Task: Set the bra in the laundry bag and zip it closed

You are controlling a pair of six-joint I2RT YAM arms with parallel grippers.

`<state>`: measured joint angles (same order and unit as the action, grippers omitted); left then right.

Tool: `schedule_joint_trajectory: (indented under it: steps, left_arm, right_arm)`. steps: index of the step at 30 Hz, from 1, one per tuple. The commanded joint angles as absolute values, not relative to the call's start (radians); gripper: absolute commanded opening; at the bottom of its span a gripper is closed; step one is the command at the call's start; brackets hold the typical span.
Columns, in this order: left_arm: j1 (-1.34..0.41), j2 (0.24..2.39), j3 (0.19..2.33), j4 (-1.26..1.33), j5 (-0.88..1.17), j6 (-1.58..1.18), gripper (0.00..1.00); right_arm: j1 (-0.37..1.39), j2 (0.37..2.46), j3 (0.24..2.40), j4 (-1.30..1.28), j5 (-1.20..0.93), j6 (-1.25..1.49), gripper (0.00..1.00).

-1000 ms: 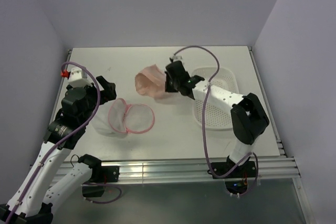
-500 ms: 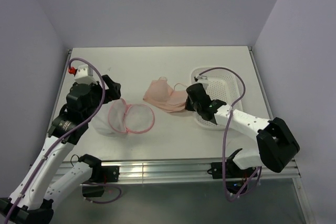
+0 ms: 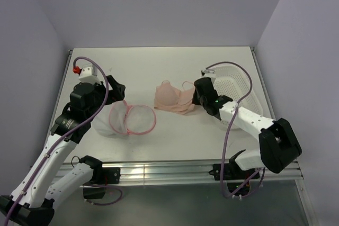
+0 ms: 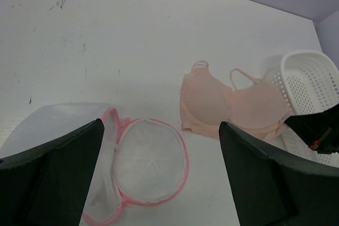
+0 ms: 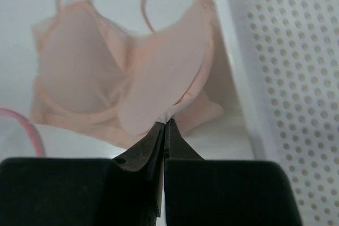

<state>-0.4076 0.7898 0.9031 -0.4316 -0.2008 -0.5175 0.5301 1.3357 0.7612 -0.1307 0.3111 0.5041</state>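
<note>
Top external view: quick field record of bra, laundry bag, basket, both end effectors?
bra: pale peach-pink fabric bra, lying between bag and basket, outside bag
bag: round white mesh laundry bag with pink zipper rim, unzipped, halves open, empty
right end effector: shut on bra's lower edge
left end effector: open, by bag, holding nothing
basket: white perforated plastic basket, right of bra

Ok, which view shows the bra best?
Left wrist: the bra lies nearly whole and flat, both cups and straps clear. Right wrist shows it close, its edge pinched by the right gripper. Top shows it small, one end under that gripper.
</note>
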Motion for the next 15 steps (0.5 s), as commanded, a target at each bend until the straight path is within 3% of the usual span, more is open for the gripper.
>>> schedule_joint_trajectory:
  steps: [1, 15]
  left_arm:
    - [-0.403, 0.795, 0.917, -0.419, -0.183, -0.531, 0.98]
    - [-0.403, 0.776, 0.887, -0.407, -0.167, -0.523, 0.98]
  right_arm:
    - [0.578, 1.383, 0.906, -0.12, 0.348, 0.439, 0.0]
    - [0.793, 1.777, 1.357, -0.258, 0.449, 0.296, 0.0]
